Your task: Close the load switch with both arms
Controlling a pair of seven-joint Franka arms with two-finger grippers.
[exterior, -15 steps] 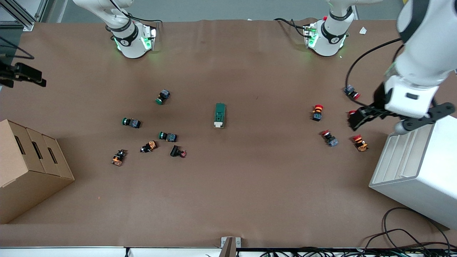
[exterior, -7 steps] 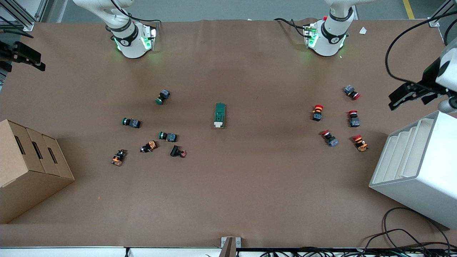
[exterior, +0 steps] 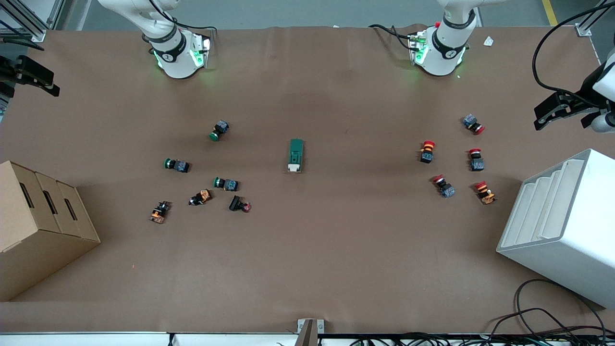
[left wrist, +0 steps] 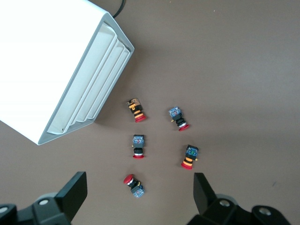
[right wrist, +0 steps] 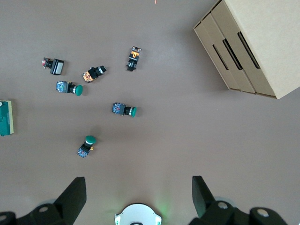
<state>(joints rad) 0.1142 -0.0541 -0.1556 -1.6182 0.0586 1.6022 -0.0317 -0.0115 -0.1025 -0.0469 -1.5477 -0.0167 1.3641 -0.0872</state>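
The small dark-green rectangular load switch (exterior: pixel 296 154) with its cream-white toggle end lies flat on the brown paper-covered bench (exterior: pixel 336 250), roughly midway between the two arms' ends. In the right wrist view only a cut-off sliver of the load switch (right wrist: pixel 5 118) shows at the frame edge; the left wrist view does not catch it at all.

The left end effector (exterior: pixel 559 109) is partly cropped in the front view, hanging over the bench edge toward the left arm's end from the load switch. The left wrist view shows its black fingers (left wrist: pixel 75 190) spread wide apart, holding nothing, over red-capped push buttons (left wrist: pixel 138 146) and a white ribbed plastic bin (left wrist: pixel 70 70).

The right end effector (exterior: pixel 30 79) is likewise half out of frame at the right arm's end. Its fingers (right wrist: pixel 74 194) are also parted and empty, over green-capped push buttons (right wrist: pixel 124 109) and a plain cardboard box (right wrist: pixel 255 42).
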